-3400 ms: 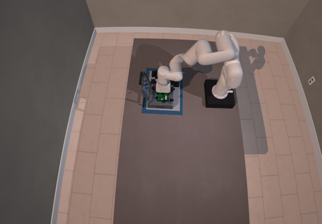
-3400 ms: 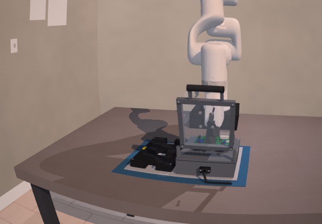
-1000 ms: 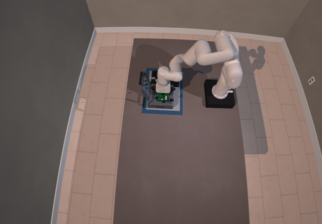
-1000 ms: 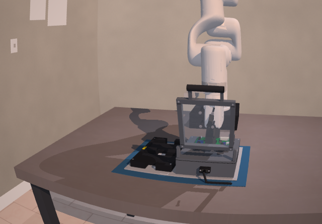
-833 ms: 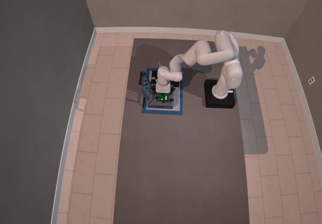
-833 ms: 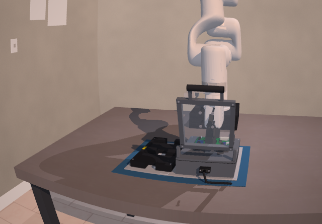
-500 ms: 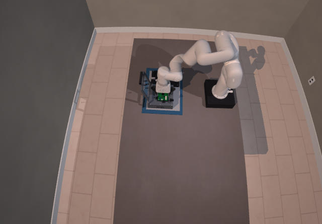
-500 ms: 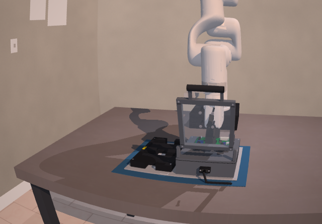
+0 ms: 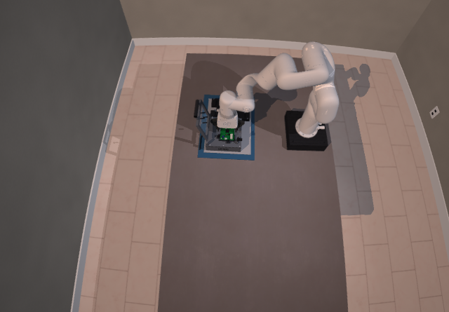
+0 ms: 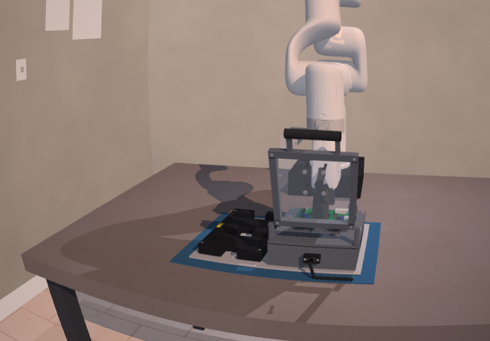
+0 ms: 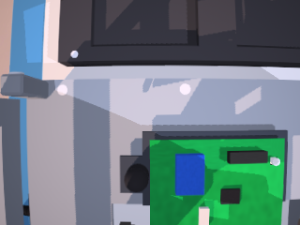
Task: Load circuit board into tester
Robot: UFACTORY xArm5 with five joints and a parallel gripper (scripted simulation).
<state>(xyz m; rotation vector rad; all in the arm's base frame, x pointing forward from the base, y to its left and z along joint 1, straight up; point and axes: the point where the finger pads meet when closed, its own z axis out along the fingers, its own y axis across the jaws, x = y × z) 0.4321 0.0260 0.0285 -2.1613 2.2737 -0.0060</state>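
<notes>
The green circuit board (image 9: 227, 134) (image 11: 216, 173) lies component side up in the grey tester (image 9: 214, 147) (image 10: 289, 254) (image 11: 52, 150). It looks flat. A pale pin tip (image 11: 275, 161) shows at its upper right corner in the wrist view; the second pin is not visible. Its white connector (image 9: 231, 135) (image 10: 341, 211) is on the side toward the robot base. I cannot tell which post stands by itself. The lid (image 10: 312, 154) stands open with its black handle (image 10: 312, 134) up. My gripper (image 10: 321, 213) is open around or just above the board; its fingers are partly hidden behind the lid and outside the wrist view.
The black tray (image 10: 213, 244) (image 11: 141, 56) (image 9: 226, 157) is beside the tester, on the same blue-edged mat (image 10: 374, 250). A black cable (image 10: 332, 278) comes from the tester's hinge side. The upright lid stands close to my gripper on the side away from the robot base (image 9: 307, 144).
</notes>
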